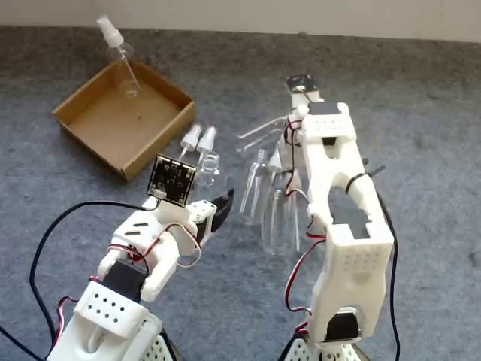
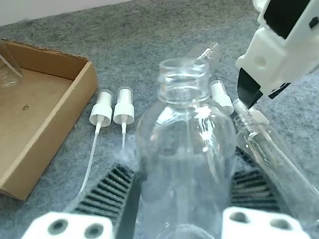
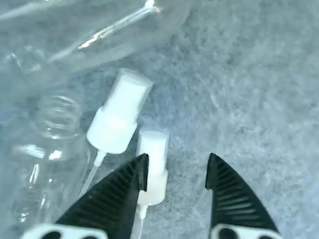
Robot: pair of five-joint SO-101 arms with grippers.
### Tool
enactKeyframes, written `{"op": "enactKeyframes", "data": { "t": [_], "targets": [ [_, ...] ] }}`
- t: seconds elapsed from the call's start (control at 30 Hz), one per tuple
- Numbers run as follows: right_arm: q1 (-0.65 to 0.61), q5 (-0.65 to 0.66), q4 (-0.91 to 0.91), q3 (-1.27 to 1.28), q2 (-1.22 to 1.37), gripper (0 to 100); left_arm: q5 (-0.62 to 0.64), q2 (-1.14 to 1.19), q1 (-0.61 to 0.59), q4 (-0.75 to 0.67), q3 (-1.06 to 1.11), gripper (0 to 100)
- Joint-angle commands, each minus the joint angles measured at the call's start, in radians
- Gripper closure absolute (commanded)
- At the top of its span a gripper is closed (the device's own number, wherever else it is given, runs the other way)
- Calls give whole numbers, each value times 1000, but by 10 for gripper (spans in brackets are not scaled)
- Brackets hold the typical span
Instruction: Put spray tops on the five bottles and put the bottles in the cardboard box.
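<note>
Left claw gripping clear bottle, grey carpet surface, pale wall beyond

1. Looked like a robotics test bench; lab or hobby room, couldn't tell.
2. Worktop was grey carpet, pale wall behind.
3. Two white printed arms had exposed wiring, bare camera board.

Desk surfaced in mottled grey, felt-like carpet; a pale wall forms a narrow strip along its far edge. Lighting even, shadows soft.
</note>
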Motion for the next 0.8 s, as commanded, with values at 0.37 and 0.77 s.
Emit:
{"op": "enactKeyframes", "data": {
  "t": [0.37,0.77],
  "targets": [
    [-71,2,27,-61,-16,815,12,-15,8,-23,-7,892],
    [-68,8,48,-5,-13,901,12,-22,8,-26,12,892]
  ]
}}
